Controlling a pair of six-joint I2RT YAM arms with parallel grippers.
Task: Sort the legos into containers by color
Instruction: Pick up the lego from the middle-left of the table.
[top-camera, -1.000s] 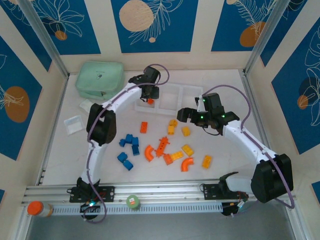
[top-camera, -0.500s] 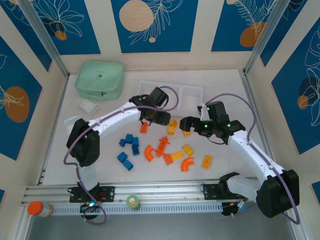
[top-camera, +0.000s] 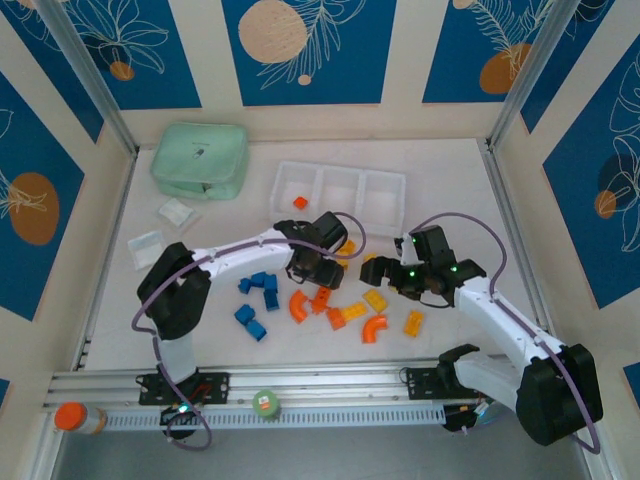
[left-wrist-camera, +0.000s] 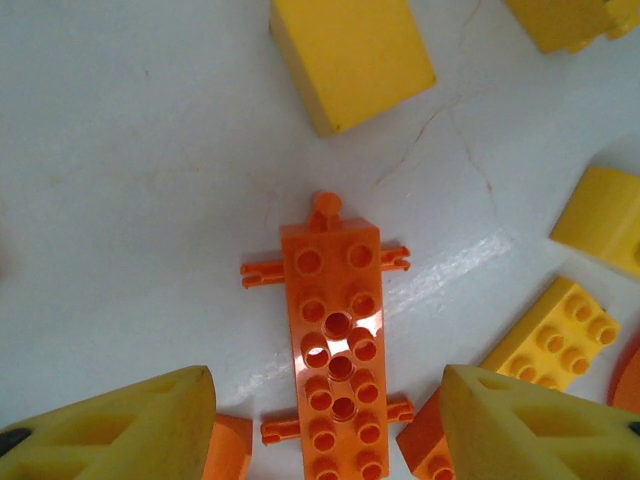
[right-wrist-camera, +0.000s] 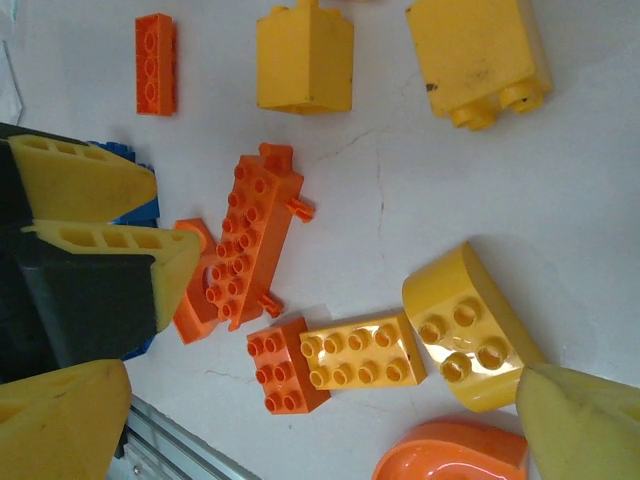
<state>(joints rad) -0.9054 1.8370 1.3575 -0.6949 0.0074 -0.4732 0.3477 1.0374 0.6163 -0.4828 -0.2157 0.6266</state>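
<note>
My left gripper (left-wrist-camera: 325, 405) is open, low over the table. Its yellow fingers (left-wrist-camera: 110, 430) flank a long orange lego with side pins (left-wrist-camera: 335, 360), without touching it. From above, the left gripper (top-camera: 318, 268) is in the middle of the brick pile. My right gripper (top-camera: 383, 272) hovers open just to its right. Below the right gripper (right-wrist-camera: 320, 405) lie a yellow eight-stud lego (right-wrist-camera: 362, 350), an orange six-stud one (right-wrist-camera: 285, 375), a rounded yellow one (right-wrist-camera: 470, 340) and an orange arch (right-wrist-camera: 450, 455). The white three-compartment tray (top-camera: 340, 175) holds one orange lego (top-camera: 300, 203) in its left compartment.
Blue legos (top-camera: 260, 287) lie left of the pile, and yellow ones (top-camera: 413, 322) to its right. A mint green pouch (top-camera: 200, 160) sits at the back left, with clear bags (top-camera: 147, 247) near it. A green-lidded jar (top-camera: 266, 403) and an orange-capped bottle (top-camera: 75, 417) stand on the front rail.
My left gripper has left the tray's left compartment, where an orange lego now lies, and come down over the long orange lego. My right gripper has dropped nearer the pile.
</note>
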